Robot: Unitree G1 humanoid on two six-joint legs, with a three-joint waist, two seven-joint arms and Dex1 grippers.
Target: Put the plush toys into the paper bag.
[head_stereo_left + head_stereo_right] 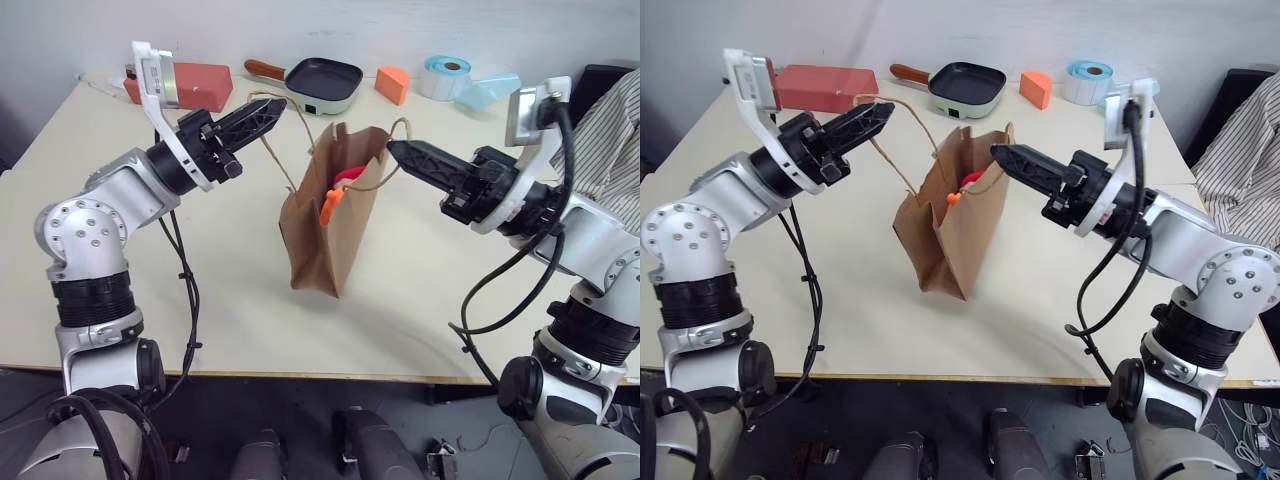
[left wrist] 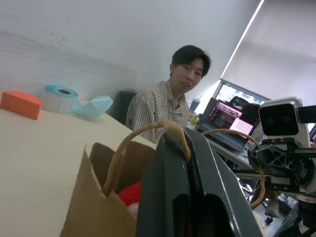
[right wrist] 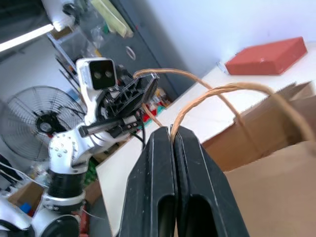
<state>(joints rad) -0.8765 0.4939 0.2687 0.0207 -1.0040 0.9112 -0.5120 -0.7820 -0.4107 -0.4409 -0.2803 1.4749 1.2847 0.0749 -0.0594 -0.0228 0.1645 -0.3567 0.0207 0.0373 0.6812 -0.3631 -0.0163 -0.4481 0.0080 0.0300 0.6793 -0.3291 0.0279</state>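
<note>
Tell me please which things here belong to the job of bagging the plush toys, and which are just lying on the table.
Belong to the job:
- paper bag, each cord handle pinched by a shut hand: left hand, right hand
- red plush toy and orange plush toy, both already in the bag

Just lying about:
- red box
- frying pan
- orange block
- label roll

I see the paper bag at table centre, plush toys inside; grippers at ten and two o'clock.

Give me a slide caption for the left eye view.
Both grippers hold the bag by its handles, toys inside.
</note>
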